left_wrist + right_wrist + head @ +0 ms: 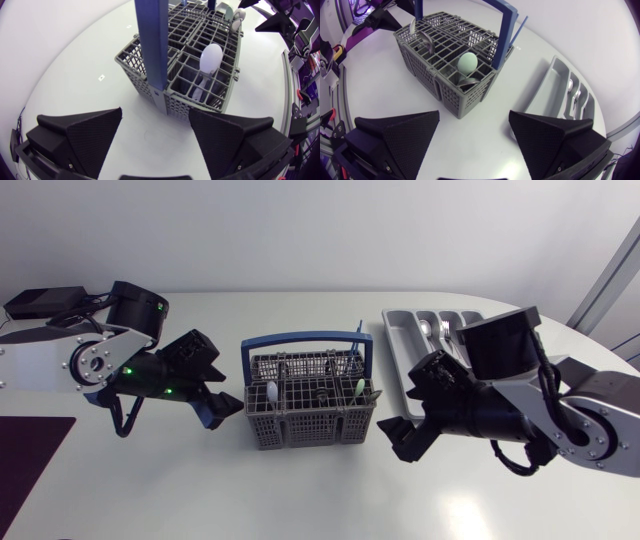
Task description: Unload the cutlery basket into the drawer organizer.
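Head view: grey cutlery basket [310,395], blue handle, mid-table between both arms; drawer organizer [405,345] just right of it, farther back.
Left wrist view: left gripper [155,135] wide open, empty; basket ahead; white spoon [211,57] standing inside.
Right wrist view: right gripper [475,135] wide open, empty; green spoon [468,63] in basket ahead.

The basket [310,405] is showing as matt grey plastic lattice, its handle [300,337] as smooth blue plastic. Inside, at nine o'clock, a white spoon [211,57] is looking smooth. At three o'clock a green spoon [467,63] is looking matt. At the basket's two o'clock the organizer [400,345] is showing smooth grey plastic and gleaming metal cutlery [432,330]. The table [300,490] is giving off a smooth white sheen. The left gripper [155,111] and right gripper [474,112] are showing matt black, finely grained fingers.
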Robot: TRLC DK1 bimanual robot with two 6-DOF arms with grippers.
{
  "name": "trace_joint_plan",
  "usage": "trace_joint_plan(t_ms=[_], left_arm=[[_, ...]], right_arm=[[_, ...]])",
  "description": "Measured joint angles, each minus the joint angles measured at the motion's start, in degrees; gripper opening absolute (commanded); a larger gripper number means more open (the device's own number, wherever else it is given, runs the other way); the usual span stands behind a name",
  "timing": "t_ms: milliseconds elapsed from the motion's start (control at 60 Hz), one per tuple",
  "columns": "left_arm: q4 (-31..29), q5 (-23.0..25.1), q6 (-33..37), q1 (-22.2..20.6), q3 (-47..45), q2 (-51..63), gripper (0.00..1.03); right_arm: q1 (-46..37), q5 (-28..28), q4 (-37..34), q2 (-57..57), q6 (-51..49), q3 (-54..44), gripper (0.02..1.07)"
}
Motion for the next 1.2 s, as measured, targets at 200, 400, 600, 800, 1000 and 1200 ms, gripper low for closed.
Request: trace_joint_plan(t_ms=[200, 400, 600, 800, 1000, 1200], left_arm=[[-1.0, 0.0, 0.0, 2.7, -0.4, -4.6, 0.94], [-2.8, 0.0, 0.0, 3.1, -2.8, -13.6, 0.94], [-2.5, 0.0, 0.0, 3.1, -7.8, -17.2, 0.95], [-1.6, 0.0, 0.0, 3.1, -11.4, -18.9, 0.95], [0.0, 0.0, 0.0, 3.1, -12.3, -20.5, 0.95], [1.0, 0.0, 0.0, 3.1, -13.8, -21.1, 0.95]], right_arm=[[3.9, 1.1, -8.6, -5.9, 1.7, 3.5, 1.02], [10.3, 1.0, -13.7, -4.7, 6.3, 13.8, 1.02], [12.4, -2.7, -14.4, 5.5, 9.9, 22.2, 0.97], [12.3, -6.6, -16.8, 16.5, 11.1, 28.5, 0.97], [12.5, -7.0, -17.1, 24.5, 14.6, 36.8, 0.97], [13.9, -8.5, -17.1, 31.7, 18.3, 42.7, 0.91]])
